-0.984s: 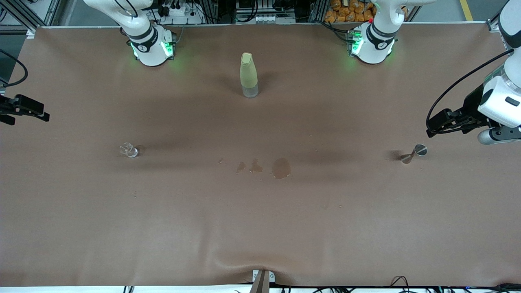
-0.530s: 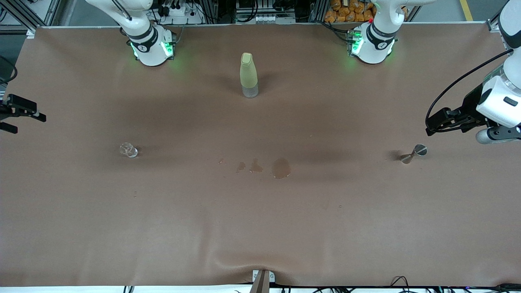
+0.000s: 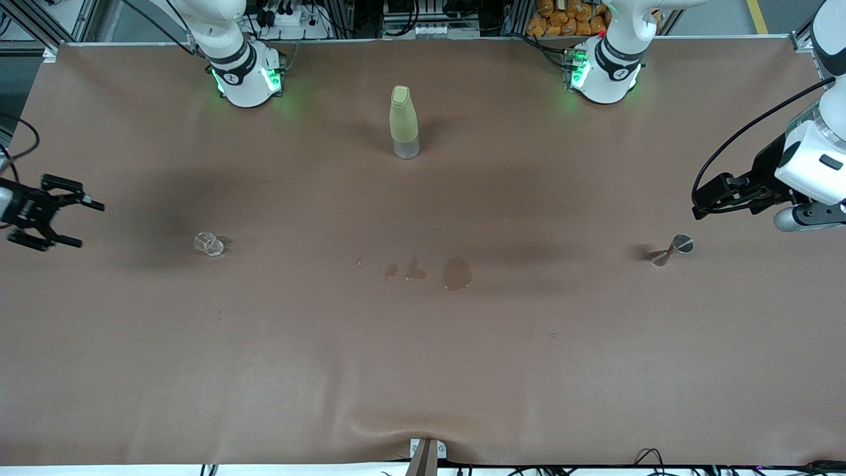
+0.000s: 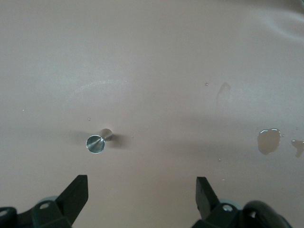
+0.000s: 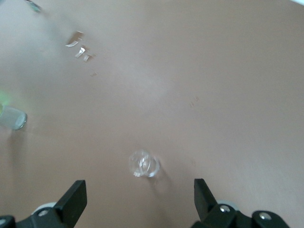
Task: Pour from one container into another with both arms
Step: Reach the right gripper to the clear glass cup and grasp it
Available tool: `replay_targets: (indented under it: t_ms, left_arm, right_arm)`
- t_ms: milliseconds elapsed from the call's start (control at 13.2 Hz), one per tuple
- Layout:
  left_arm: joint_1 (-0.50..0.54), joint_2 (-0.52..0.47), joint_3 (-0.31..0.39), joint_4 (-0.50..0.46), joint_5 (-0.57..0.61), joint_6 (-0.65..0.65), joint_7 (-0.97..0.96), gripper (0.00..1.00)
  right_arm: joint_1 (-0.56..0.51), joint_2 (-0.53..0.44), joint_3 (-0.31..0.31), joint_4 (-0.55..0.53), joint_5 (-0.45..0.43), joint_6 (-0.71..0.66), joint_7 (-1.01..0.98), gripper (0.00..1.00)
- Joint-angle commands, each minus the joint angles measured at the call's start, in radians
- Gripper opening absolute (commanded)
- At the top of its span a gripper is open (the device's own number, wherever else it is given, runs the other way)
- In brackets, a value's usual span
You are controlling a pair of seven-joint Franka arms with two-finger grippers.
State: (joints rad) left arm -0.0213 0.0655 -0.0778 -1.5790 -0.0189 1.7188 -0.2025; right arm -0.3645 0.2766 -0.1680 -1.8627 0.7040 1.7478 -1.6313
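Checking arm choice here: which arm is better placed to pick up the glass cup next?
Right. The right gripper hangs open at its end of the table, and its wrist view faces the glass cup. The left gripper is open over the jigger.

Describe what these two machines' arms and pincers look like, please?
Both are white jointed arms with black bands, on round bases lit green. The left arm's black two-fingered pincer has a black cable looping over its white wrist. The right arm's black pincer is a two-pronged fork, also trailing black cable.
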Motion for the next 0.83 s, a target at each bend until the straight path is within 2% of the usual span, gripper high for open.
replay_targets:
  t_ms: [0, 151, 303, 530, 757]
  left_arm:
    - [0.001, -0.024, -0.004, -0.01, 0.017, -0.013, 0.008, 1.0]
    - [0.001, -0.024, -0.004, -0.01, 0.017, -0.013, 0.008, 1.0]
    - [0.001, -0.024, -0.004, -0.01, 0.017, -0.013, 0.008, 1.0]
    - [0.001, -0.024, -0.004, -0.01, 0.017, -0.013, 0.008, 1.0]
    - [0.0, -0.026, -0.004, -0.01, 0.017, -0.013, 0.008, 1.0]
  right_arm:
    - [-0.033, 0.12, 0.015, 0.007, 0.159, -0.063, -0.265, 1.0]
    - [-0.057, 0.22, 0.015, 0.013, 0.222, -0.123, -0.359, 1.0]
    - [-0.065, 0.289, 0.018, 0.014, 0.291, -0.148, -0.552, 1.0]
    - [-0.06, 0.389, 0.018, 0.017, 0.373, -0.165, -0.714, 1.0]
    - [-0.082, 0.427, 0.018, 0.017, 0.38, -0.189, -0.748, 1.0]
